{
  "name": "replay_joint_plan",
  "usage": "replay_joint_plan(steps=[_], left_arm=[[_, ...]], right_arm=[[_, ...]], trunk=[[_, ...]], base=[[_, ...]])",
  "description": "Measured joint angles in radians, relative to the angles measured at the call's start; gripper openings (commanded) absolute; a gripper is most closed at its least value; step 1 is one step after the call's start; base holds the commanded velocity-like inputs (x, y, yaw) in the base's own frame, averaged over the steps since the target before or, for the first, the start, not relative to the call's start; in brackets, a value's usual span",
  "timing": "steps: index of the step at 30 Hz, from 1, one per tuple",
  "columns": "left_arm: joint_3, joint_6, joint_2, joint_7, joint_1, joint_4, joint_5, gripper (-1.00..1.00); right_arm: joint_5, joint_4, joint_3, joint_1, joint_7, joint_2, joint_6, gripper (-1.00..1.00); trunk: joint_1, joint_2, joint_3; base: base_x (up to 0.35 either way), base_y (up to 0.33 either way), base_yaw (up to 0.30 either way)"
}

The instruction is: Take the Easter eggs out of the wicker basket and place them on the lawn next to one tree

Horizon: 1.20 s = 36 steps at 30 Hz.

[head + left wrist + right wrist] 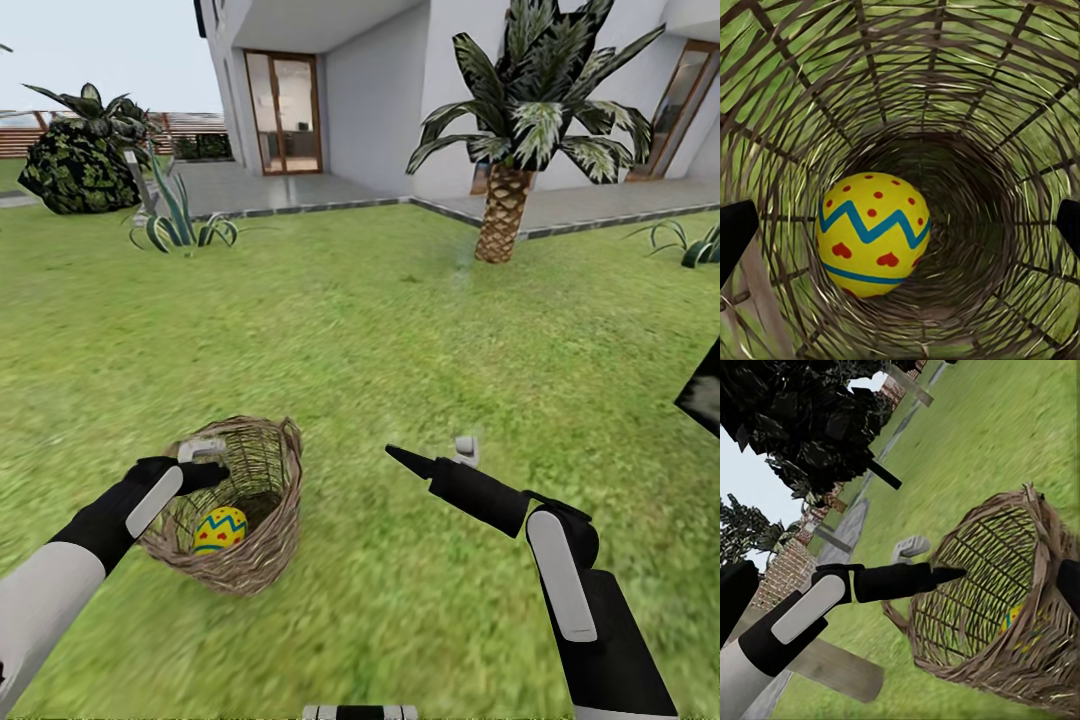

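Behind your work area: house, patio and garden plants.

You had a white house (400, 90) ahead of you, with a wood-framed glass door (285, 112) at its recessed corner and another door (680, 105) at far right. A grey paved patio (560, 205) ran along its foot. A scaly-trunked palm (505, 205) stood just off the patio edge. To the far left sat a dark rounded shrub (75, 165), and near it a spiky striped-leaf plant (180, 225); a similar plant (700, 245) showed at the right edge.
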Motion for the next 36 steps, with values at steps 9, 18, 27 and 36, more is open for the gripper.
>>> replay_joint_plan(steps=[9, 18, 27, 36], left_arm=[[-0.002, -0.001, 0.0, 0.001, 0.0, -0.001, 0.0, 1.0], [-0.003, -0.002, 0.0, 0.002, 0.0, -0.004, 0.0, 1.0], [-0.003, -0.003, 0.0, 0.003, 0.0, -0.01, 0.0, 1.0], [-0.003, -0.003, 0.0, 0.004, 0.0, -0.012, 0.0, 1.0]], right_arm=[[0.0, 0.0, 0.0, 0.0, 0.0, 0.001, 0.0, 1.0], [-0.001, 0.0, 0.001, 0.0, 0.0, 0.002, 0.0, 1.0], [-0.001, 0.0, 0.002, 0.0, 0.0, 0.002, 0.0, 1.0], [-0.001, 0.0, 0.002, 0.0, 0.0, 0.002, 0.0, 1.0]], trunk=[[0.004, -0.002, -0.035], [0.008, -0.004, -0.07], [0.012, -0.006, -0.104], [0.013, -0.007, -0.116]], base=[[0.0, 0.0, 0.0], [0.0, 0.0, 0.0], [0.0, 0.0, 0.0], [0.0, 0.0, 0.0]])
